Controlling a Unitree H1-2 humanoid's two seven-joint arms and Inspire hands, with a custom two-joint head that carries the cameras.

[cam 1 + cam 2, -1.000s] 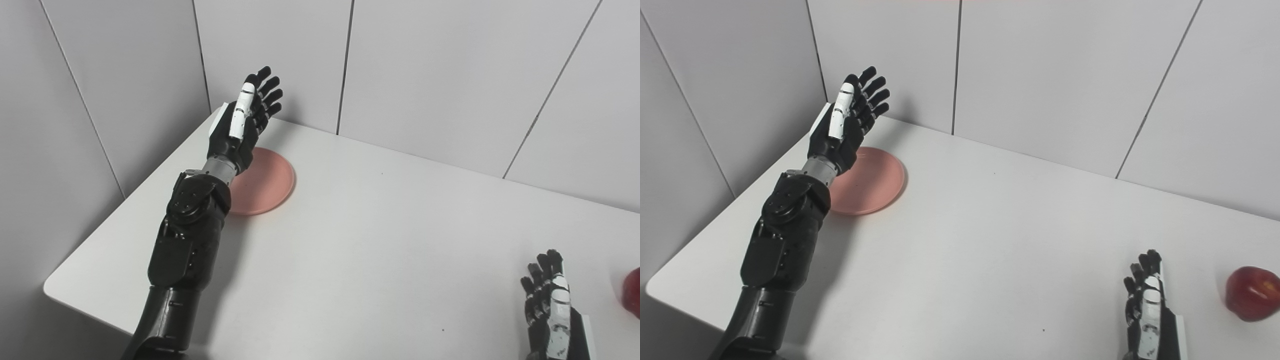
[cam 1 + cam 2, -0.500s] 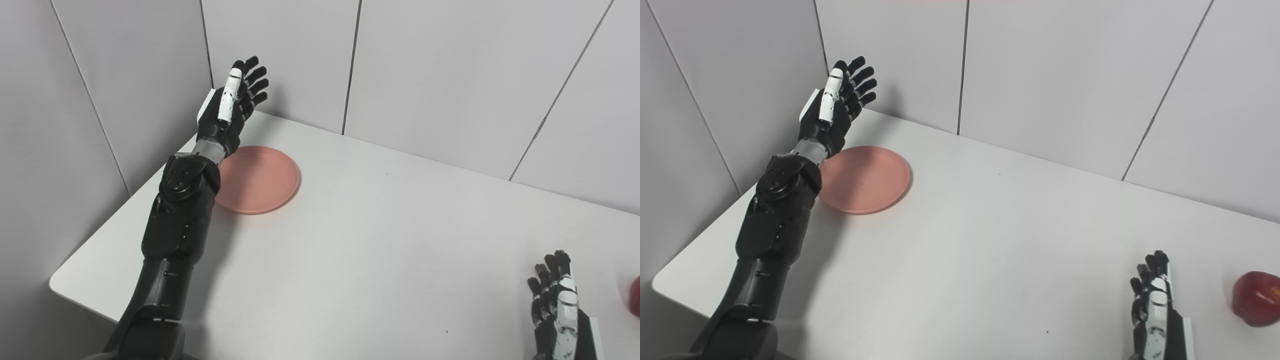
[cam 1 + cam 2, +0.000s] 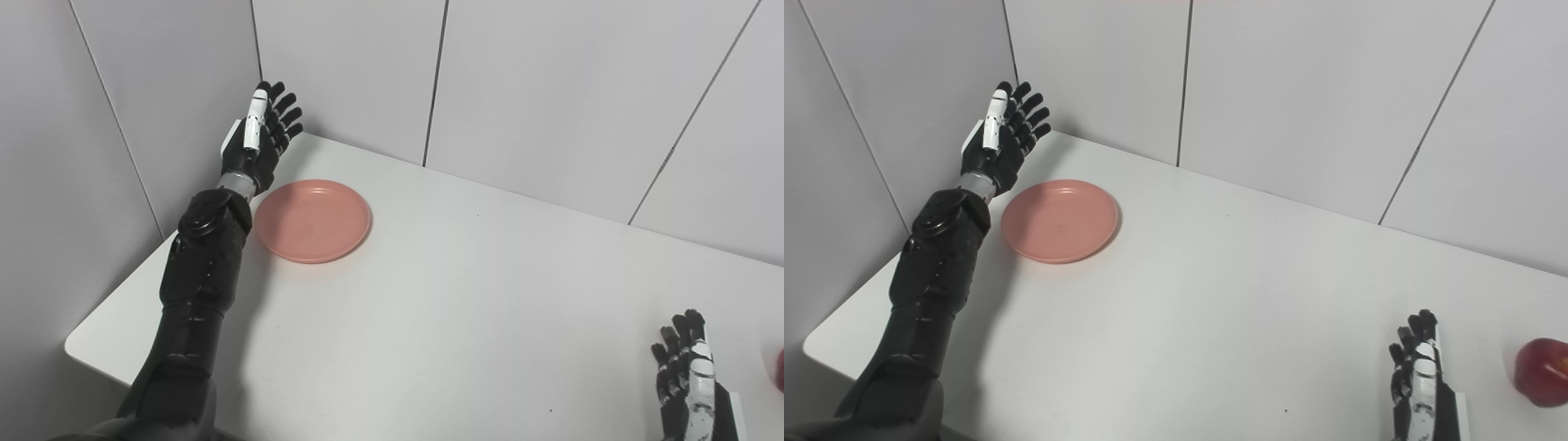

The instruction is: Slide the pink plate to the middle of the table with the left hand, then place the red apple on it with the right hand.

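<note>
The pink plate [image 3: 312, 219] lies flat on the white table [image 3: 465, 294] near its far left corner. My left hand [image 3: 260, 138] is open, fingers stretched, raised just left of and behind the plate and not touching it. The red apple [image 3: 1543, 370] sits near the table's right edge; in the left eye view only a sliver of it shows at the picture's right edge. My right hand [image 3: 1421, 373] rests low at the front right, open and holding nothing, a short way left of the apple.
Grey wall panels [image 3: 527, 86] close the table's far side and left side, meeting in the corner behind my left hand. The table's front left corner [image 3: 76, 349] is rounded.
My left hand and forearm have swung left off the plate toward the corner wall, uncovering the whole plate. The plate, apple and right hand stay put; the view has shifted slightly.
</note>
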